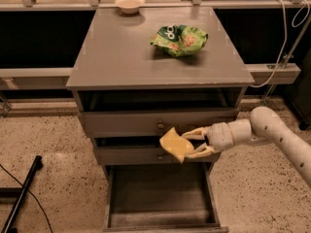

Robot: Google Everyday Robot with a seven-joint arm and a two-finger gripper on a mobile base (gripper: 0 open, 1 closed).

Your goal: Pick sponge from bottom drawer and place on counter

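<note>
1. The bottom drawer (160, 198) stands pulled open, nearest the camera.
2. Above it, the sponge (174, 143) hangs in the air in front of the middle drawer (131, 155), clear of the bottom drawer's floor and walls.
3. The gripper (186, 144) enters from the right with its fingers roughly level. It is clamped on the sponge, one finger above the sponge's right part and one below.
4. The sponge projects leftward from the fingertips. Its long axis runs diagonally from upper left to lower right, and one corner points down toward the open drawer.
5. The counter (116, 57) lies above and beyond the sponge, its front edge overhanging the drawers. The coming move likely calls for a rise to the open top drawer, just below that edge.
6. A snack bag (180, 39) occupies the counter's right rear. A bowl (129, 4) sits at the far edge.
</note>
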